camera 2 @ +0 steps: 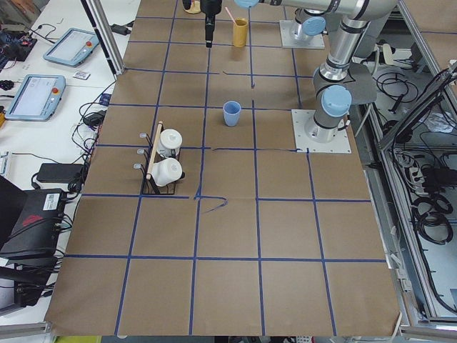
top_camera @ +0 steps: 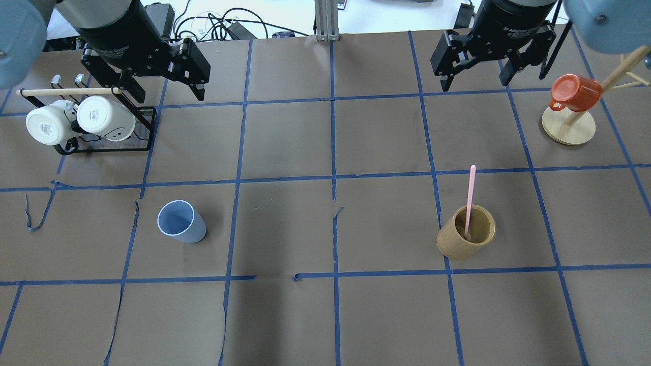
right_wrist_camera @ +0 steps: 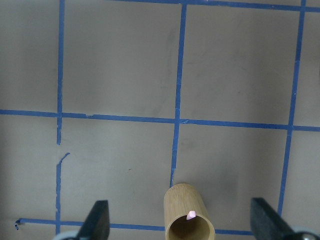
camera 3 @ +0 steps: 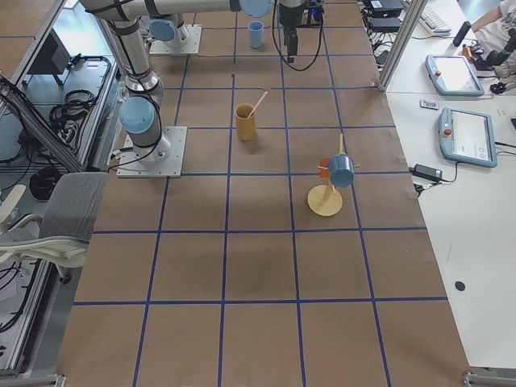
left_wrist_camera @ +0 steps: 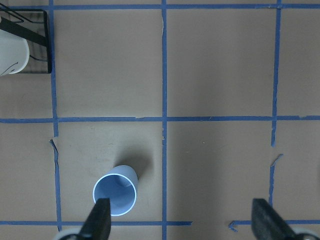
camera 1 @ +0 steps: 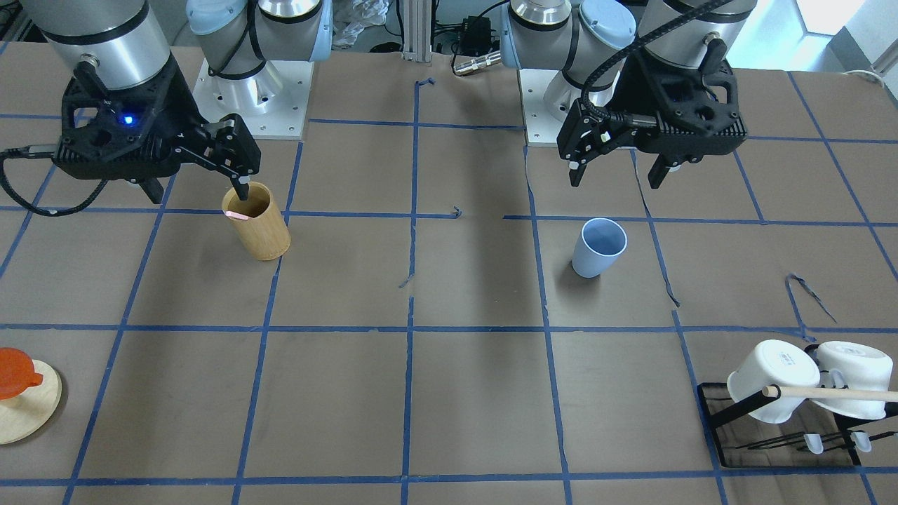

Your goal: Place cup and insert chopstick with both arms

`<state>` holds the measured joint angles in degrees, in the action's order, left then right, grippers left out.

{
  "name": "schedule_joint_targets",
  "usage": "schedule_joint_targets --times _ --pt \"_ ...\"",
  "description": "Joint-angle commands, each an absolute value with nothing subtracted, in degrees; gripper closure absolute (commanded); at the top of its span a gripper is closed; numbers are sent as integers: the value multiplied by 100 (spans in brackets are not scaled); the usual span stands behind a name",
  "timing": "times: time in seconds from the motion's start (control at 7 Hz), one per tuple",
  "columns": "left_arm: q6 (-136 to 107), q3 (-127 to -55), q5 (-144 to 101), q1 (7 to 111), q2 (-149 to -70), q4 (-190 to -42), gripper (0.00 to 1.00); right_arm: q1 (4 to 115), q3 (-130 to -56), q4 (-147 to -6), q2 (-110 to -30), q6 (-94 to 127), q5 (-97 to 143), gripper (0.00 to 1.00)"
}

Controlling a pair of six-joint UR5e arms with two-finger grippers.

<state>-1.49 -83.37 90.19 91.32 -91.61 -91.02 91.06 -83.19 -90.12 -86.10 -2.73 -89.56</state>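
Observation:
The light blue cup [top_camera: 180, 221] stands upright and empty on the brown table, on my left side; it also shows in the front view [camera 1: 598, 247] and the left wrist view [left_wrist_camera: 116, 194]. One pink chopstick [top_camera: 471, 195] leans inside the tan bamboo cylinder [top_camera: 465, 234] on my right side; its tip shows in the right wrist view [right_wrist_camera: 190, 215]. My left gripper [top_camera: 168, 94] is open and empty, high above the table beyond the cup. My right gripper [top_camera: 475, 81] is open and empty, high above the table beyond the bamboo cylinder [camera 1: 258, 223].
A black rack with two white mugs [top_camera: 81, 119] and a wooden rod stands at the far left. A red mug [top_camera: 574, 94] hangs on a wooden stand at the far right. Blue tape lines cross the table.

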Motion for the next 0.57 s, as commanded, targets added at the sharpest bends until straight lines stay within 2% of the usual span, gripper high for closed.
schedule_joint_targets --times 0.0,0.43 --pt "-149 -8341 9026 9132 -9150 -9105 0 9105 -8323 -9009 -8613 -272 -8956 0" --pt "-141 -8350 9035 9132 -9106 -9105 0 9105 -8323 -9009 -8613 -281 -8956 0"
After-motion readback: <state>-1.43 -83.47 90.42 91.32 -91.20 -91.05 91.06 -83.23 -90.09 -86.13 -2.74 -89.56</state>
